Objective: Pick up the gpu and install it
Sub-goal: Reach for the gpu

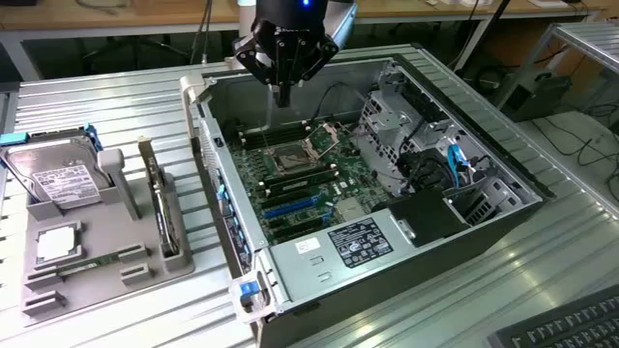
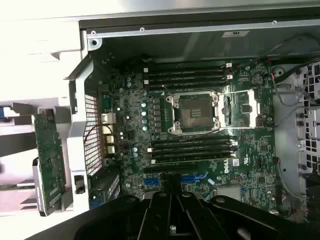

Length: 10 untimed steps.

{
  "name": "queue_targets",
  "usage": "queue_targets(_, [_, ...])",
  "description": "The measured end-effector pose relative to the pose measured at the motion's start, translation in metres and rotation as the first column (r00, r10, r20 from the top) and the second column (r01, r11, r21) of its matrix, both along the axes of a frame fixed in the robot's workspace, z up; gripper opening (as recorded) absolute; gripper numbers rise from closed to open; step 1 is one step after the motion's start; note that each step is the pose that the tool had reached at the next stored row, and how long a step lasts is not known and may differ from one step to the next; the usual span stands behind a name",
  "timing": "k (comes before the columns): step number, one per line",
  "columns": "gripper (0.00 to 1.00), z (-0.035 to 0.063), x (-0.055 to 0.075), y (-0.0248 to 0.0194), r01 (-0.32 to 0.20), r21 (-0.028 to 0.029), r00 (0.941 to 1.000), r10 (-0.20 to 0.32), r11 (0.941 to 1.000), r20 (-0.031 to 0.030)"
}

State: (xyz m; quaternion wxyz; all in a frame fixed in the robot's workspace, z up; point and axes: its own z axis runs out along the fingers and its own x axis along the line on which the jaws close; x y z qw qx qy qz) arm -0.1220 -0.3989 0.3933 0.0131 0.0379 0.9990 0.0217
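My exterior camera looks down slantwise over the open computer case point(image 1: 416, 297); wrist camera, closer, straight down, shares the motherboard point(image 2: 130, 170).

- Your bench point(image 1: 541, 239) is ribbed silver metal, with grooves running across the whole work surface.
- Behind it you have a long wooden-topped table point(image 1: 126, 18) on pale metal legs, dark underneath, with a black cable point(image 1: 205, 32) hanging down.
- At the exterior view's right, a metal rack point(image 1: 590, 36) stands above a pale floor point(image 1: 556, 141).
- A dark keyboard point(image 1: 570, 330) sits in the exterior view's lower right corner.
- Bright light glares off the bench metal.
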Motion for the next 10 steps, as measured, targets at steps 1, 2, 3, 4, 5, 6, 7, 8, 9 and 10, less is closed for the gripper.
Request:
queue_targets(1, [0.11,0.0,0.0,0.0,0.0,0.0001,1.0,0.0,1.0,0.0])
queue_targets(2, [0.11,0.0,0.0,0.0,0.0,0.0,1.0,0.0,1.0,0.0])
queue_targets(3, [0.11,0.0001,0.0,-0.0005,0.0,-0.0002,1.0,0.0,1.0,-0.0002])
queue_targets(4, [0.11,0.0,-0.002,-0.0017,0.0,-0.0001,1.0,0.0,1.0,0.0001])
queue_targets(5, [0.11,0.0,-0.004,-0.0032,0.0,0.0,1.0,0.0,1.0,0.0003])
queue_targets(6, [0.11,0.0,-0.007,-0.0049,0.0,0.0,1.0,0.0,1.0,0.0006])
queue_targets(7, [0.11,0.0,-0.01,-0.0062,0.0,-0.0001,1.0,0.0,1.0,0.0007])
queue_targets(8, [0.11,0.0,-0.013,-0.0076,0.0,0.0,1.0,0.0,1.0,0.0009])
queue_targets(9, [0.11,-0.0001,-0.016,-0.0089,0.0,0.0001,1.0,0.0,1.0,0.0011])
queue_targets(10, [0.11,-0.0001,-0.02,-0.01,0.0,0.0001,1.0,0.0,1.0,0.0012])
